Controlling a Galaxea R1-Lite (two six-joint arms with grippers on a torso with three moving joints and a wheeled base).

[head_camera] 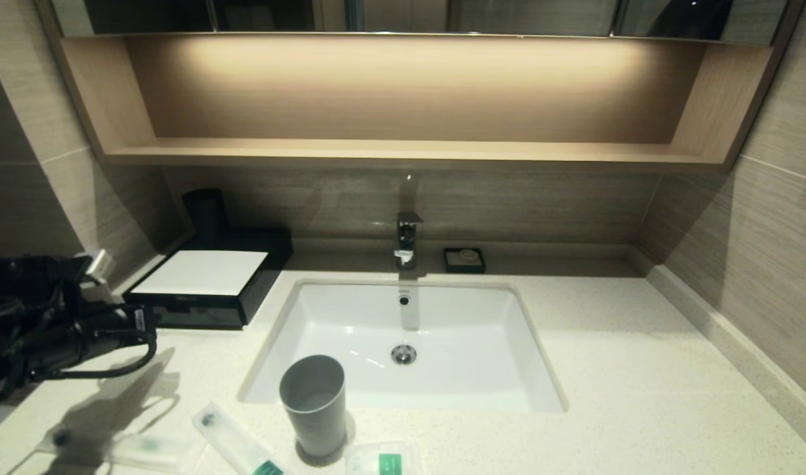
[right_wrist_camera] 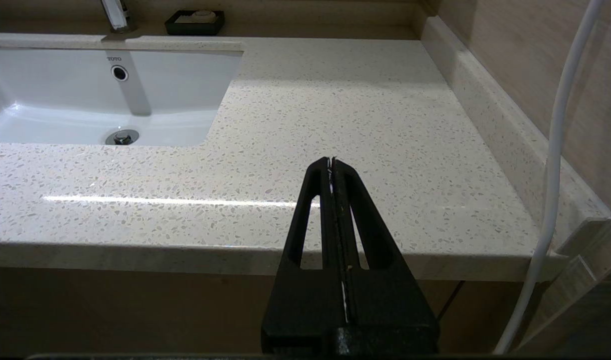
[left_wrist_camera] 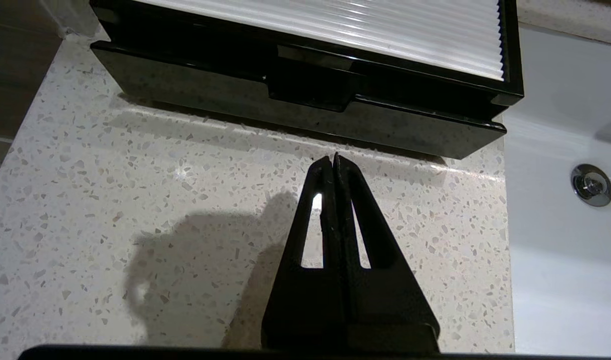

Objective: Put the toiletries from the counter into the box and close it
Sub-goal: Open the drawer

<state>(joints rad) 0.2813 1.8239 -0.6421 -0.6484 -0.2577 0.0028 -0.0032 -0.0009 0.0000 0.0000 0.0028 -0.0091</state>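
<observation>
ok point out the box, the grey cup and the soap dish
box (head_camera: 202, 272), head view, on its white top panel
grey cup (head_camera: 314, 412), head view, on its outer side wall
soap dish (head_camera: 464, 260), head view, on the black tray by the tap

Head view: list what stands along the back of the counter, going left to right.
Dark cylindrical container in the corner, black box with the white top, chrome faucet, small black soap dish.
</observation>
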